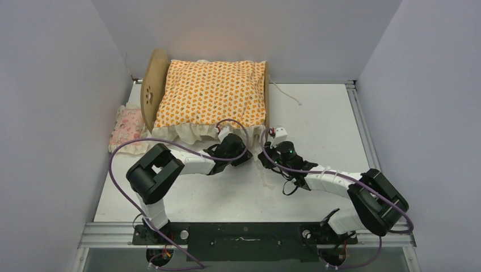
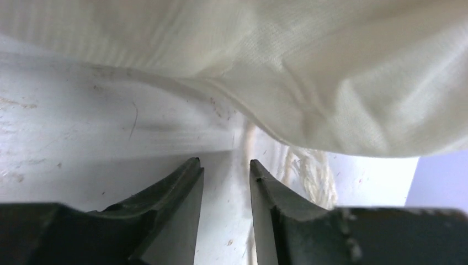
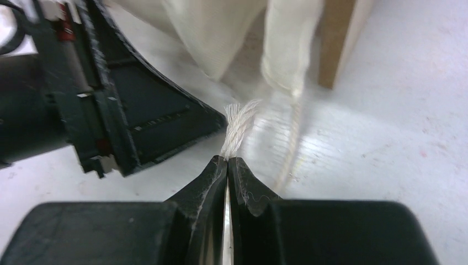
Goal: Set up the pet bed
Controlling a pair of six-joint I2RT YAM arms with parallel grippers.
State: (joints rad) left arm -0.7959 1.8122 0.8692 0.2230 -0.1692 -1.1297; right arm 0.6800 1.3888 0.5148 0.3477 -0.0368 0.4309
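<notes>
Top view: above, behind my bases, looking down on the whole tabletop [image 1: 323, 113].
Both wrists: low, close-up, sharing the cream ruffle [image 2: 331, 72] at the pet bed [image 1: 152, 85] edge.

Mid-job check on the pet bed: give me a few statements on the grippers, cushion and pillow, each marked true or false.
1. The right gripper is shut on a white cord. True.
2. The left gripper is clamped shut. False: its jaws stand apart, just short of the cushion's pale ruffle.
3. The orange-patterned cushion lies on the pet bed. True.
4. The pink pillow sits on top of the cushion. False: it lies on the table beside the pet bed, on the paw-print end.
</notes>
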